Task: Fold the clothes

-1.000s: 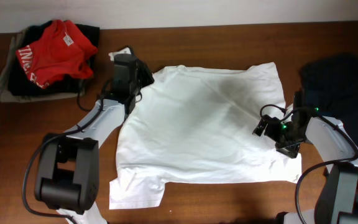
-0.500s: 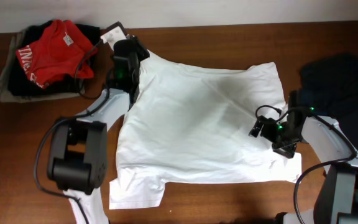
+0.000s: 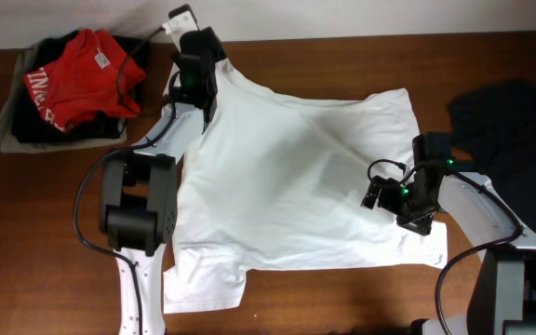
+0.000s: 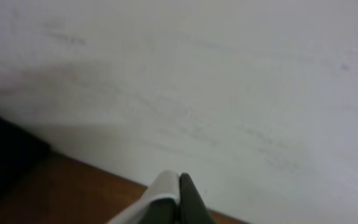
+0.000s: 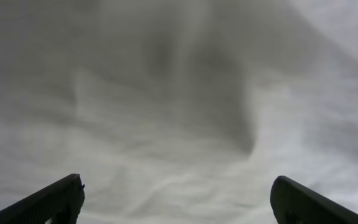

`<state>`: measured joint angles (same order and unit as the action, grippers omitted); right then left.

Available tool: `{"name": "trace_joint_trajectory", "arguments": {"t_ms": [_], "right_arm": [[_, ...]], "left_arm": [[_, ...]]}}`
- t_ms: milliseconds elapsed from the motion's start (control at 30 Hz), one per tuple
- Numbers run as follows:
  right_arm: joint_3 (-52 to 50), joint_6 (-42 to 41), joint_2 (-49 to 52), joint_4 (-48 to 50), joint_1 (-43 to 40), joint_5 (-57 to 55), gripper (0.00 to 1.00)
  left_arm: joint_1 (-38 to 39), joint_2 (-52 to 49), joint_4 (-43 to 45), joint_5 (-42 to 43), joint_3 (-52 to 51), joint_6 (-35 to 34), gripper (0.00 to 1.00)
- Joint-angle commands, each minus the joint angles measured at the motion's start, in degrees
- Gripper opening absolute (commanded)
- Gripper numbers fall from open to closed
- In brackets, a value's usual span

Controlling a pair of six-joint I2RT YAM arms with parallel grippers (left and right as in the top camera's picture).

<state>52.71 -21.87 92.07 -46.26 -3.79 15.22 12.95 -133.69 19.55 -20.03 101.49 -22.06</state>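
- Overhead: white T-shirt [image 3: 296,186] is lying spread across the middle of the table [image 3: 54,214].
- Right gripper [image 5: 176,183] is sitting over the shirt's right side, fingers wide apart, gripping nothing.
- Left gripper [image 4: 179,186] is pinching the shirt's far-left corner at the far edge, fingers together on cloth.
- Red garment [image 3: 82,74] is lying in the far-left corner.

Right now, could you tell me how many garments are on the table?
5 seen: white shirt mid-table, red top over dark and grey-beige clothing far left, black shirt at the right edge; that pile may hide more.
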Motion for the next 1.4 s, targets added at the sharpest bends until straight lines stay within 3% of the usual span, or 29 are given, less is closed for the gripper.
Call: {"name": "trace_joint_trajectory", "arguments": {"t_ms": [0, 67, 300, 567, 667, 867, 900, 933, 1000, 1233, 1300, 1367], "right_arm": [[0.83, 0.39, 0.26, 0.02, 0.50, -1.55, 0.99], [0.83, 0.39, 0.26, 0.02, 0.52, -1.53, 0.99], [0.83, 0.39, 0.26, -0.15, 0.50, -1.55, 0.99], [1.07, 0.42, 0.24, 2.36, 0.35, -1.75, 0.99], [3.21, 0.52, 0.24, 2.82, 0.35, -1.77, 0.99], [16.41, 8.63, 0.24, 0.24, 0.35, -1.79, 0.98], [19.17, 9.90, 0.24, -0.31, 0.35, -1.88, 0.85], [21.81, 10.58, 0.24, -0.52, 0.35, -2.51, 0.55], [28.17, 10.49, 0.24, 0.31, 0.35, -7.69, 0.27], [32.74, 10.49, 2.01, 6.32, 0.35, -11.45, 0.15], [32.74, 9.99, 4.31, 7.85, 0.35, -11.43, 0.04], [32.74, 8.96, 7.67, 9.55, 0.37, -11.41, 0.04]], "left_arm": [[-0.37, -1.31, -3.34, -1.18, 3.98, 2.25, 0.70], [-0.37, -1.31, -5.64, -1.18, 3.98, 2.49, 0.99], [-0.31, 0.87, -15.80, -0.74, 4.00, 7.63, 0.99], [0.13, 11.45, -40.59, -0.35, 4.00, 7.61, 0.99], [0.17, 13.68, -49.13, 4.90, 4.00, 7.56, 0.99], [0.28, 14.05, -63.60, 26.64, 3.61, 7.58, 0.99], [0.46, 13.84, -64.96, 28.17, 3.48, 7.58, 0.99], [0.74, 13.60, -66.40, 28.96, 3.48, 7.58, 0.99], [1.97, 12.59, -69.48, 29.27, 3.43, 7.58, 0.99], [6.21, 10.16, -71.65, 29.24, 3.43, 7.56, 0.99], [7.43, 9.81, -71.23, 29.24, 3.43, 7.58, 0.99], [8.50, 9.35, -71.25, 29.22, 3.43, 7.58, 0.99]]}}
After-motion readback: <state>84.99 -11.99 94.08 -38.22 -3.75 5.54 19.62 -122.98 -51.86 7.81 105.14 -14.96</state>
